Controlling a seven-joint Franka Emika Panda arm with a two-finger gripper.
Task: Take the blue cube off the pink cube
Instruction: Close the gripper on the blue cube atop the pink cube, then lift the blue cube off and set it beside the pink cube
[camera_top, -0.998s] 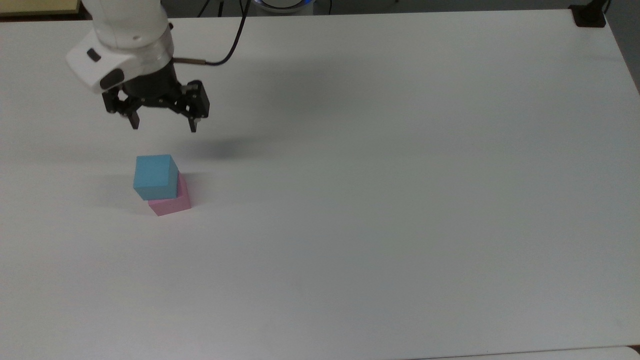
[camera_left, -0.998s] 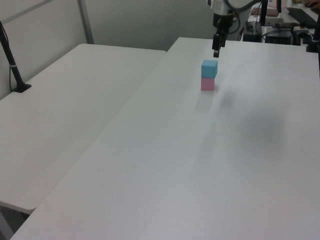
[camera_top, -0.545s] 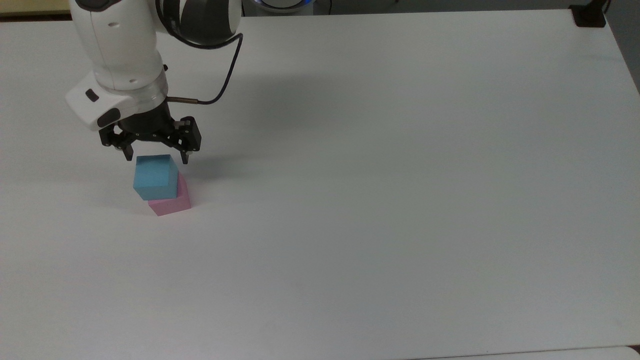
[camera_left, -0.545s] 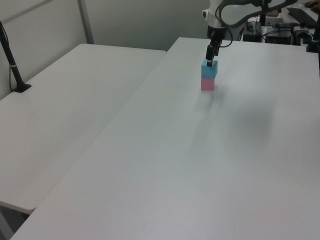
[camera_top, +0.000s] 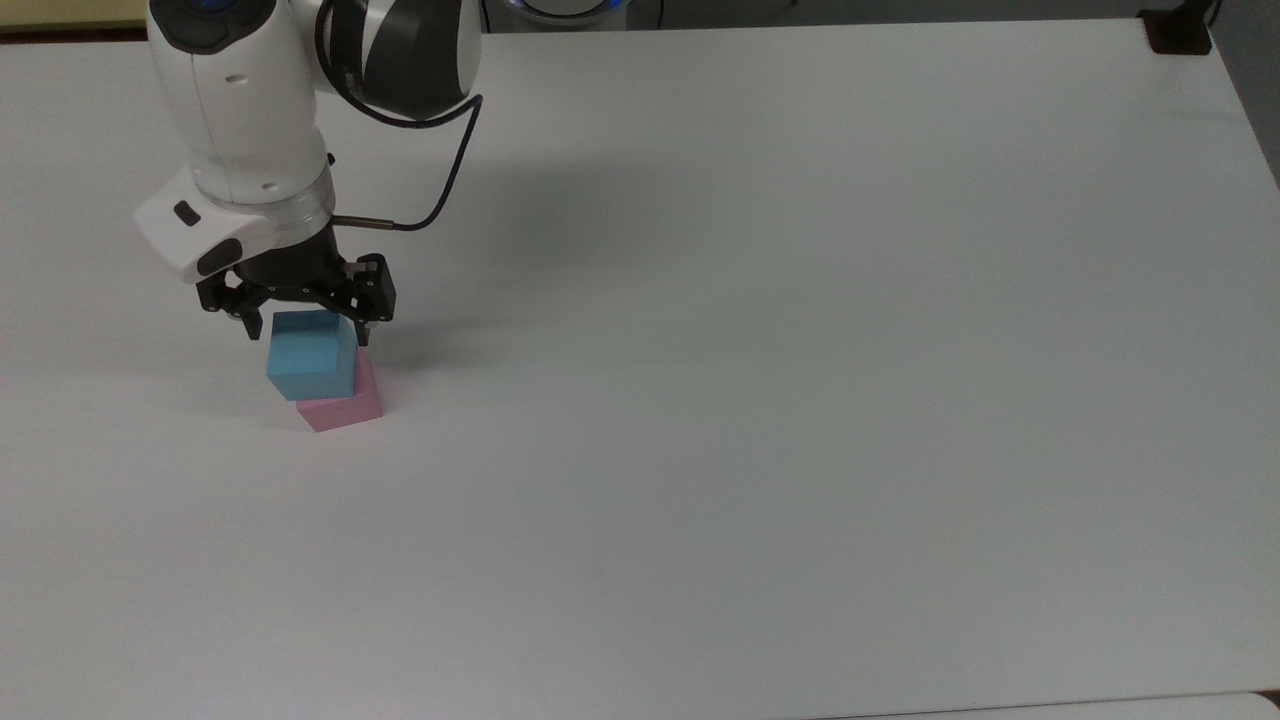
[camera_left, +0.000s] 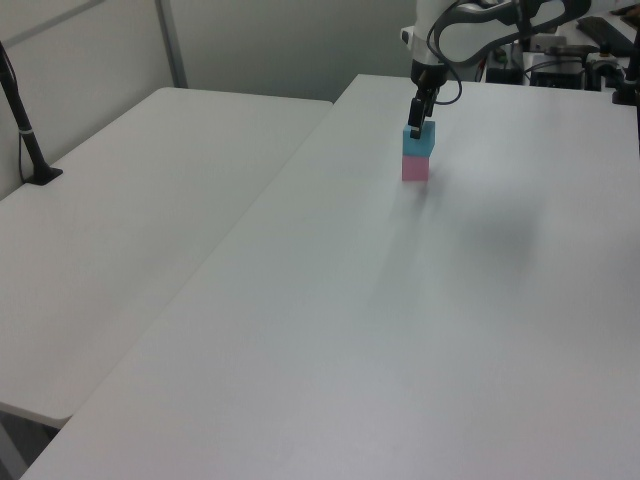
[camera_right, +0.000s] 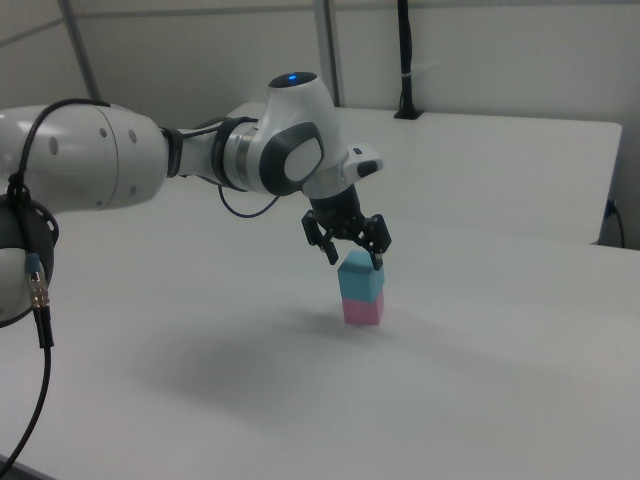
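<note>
While the white table (camera_top: 800, 400) lies otherwise unchanged, the gripper (camera_top: 308, 334) has descended from well above the stack to straddle the blue cube (camera_top: 310, 355), jaws spread either side, not yet pinching. Blue cube rests atop the pink cube (camera_top: 345, 405), far left in the top view; grasp appears imminent.

The blue cube (camera_top: 311, 356) hides most of the pink cube (camera_top: 345, 408).

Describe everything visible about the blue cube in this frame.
The blue cube is light sky-blue, matte and plain-faced. It sits upright on the pink cube, set slightly off from it in the top view. The open tool straddles its upper part, one finger at either side; contact cannot be told.
</note>
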